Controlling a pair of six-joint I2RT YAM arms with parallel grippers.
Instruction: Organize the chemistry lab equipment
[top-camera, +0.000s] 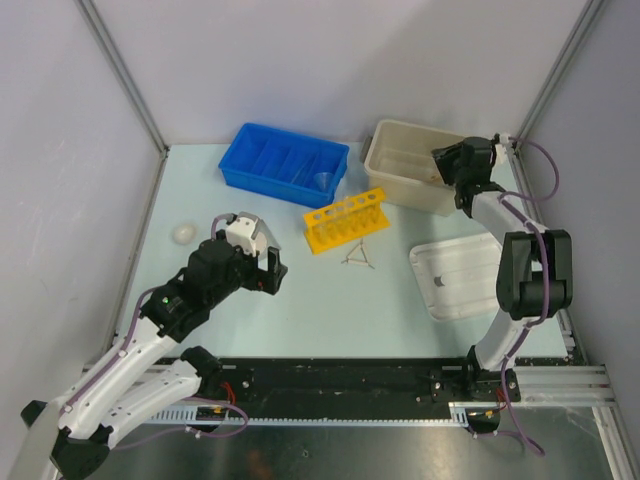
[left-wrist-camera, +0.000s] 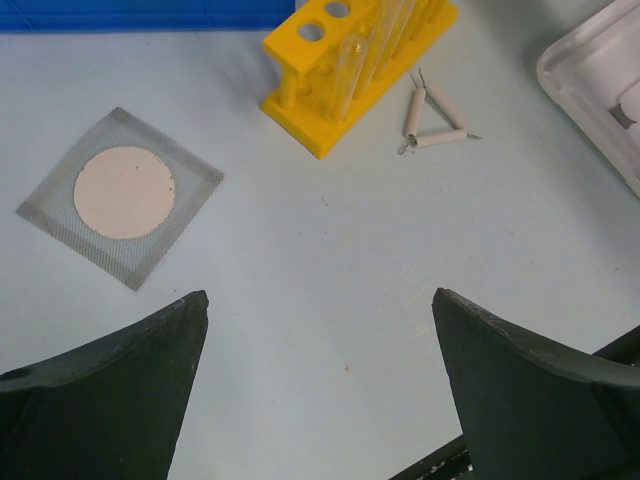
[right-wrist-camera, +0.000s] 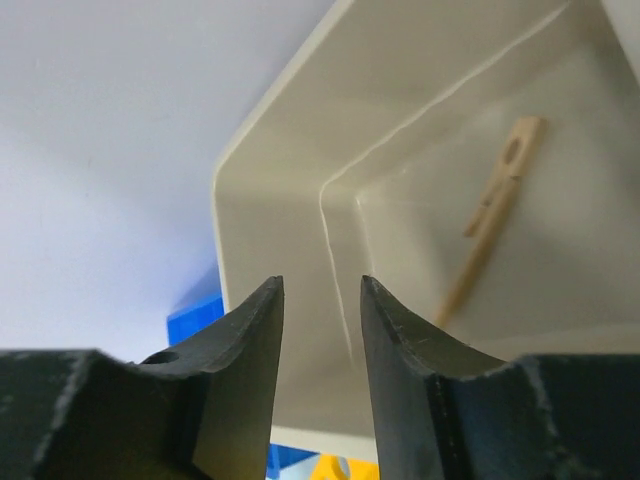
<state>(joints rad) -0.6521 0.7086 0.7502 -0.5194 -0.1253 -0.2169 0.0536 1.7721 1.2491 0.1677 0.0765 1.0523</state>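
Table (top-camera: 330, 310): bin (top-camera: 265, 182), tub (top-camera: 410, 195), lid (top-camera: 470, 260), rack (top-camera: 345, 220), wire triangle (top-camera: 357, 257), gauze (left-wrist-camera: 120, 195).

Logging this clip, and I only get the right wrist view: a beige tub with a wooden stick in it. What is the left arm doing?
Observer: The left gripper hangs open over bare table, holding nothing.
Operator: What lies nearest to it?
Observer: The square gauze, flat on the table ahead of its fingers, untouched.
Operator: Anything else loose out there?
Observer: The wire triangle lies on the table right by the yellow rack.
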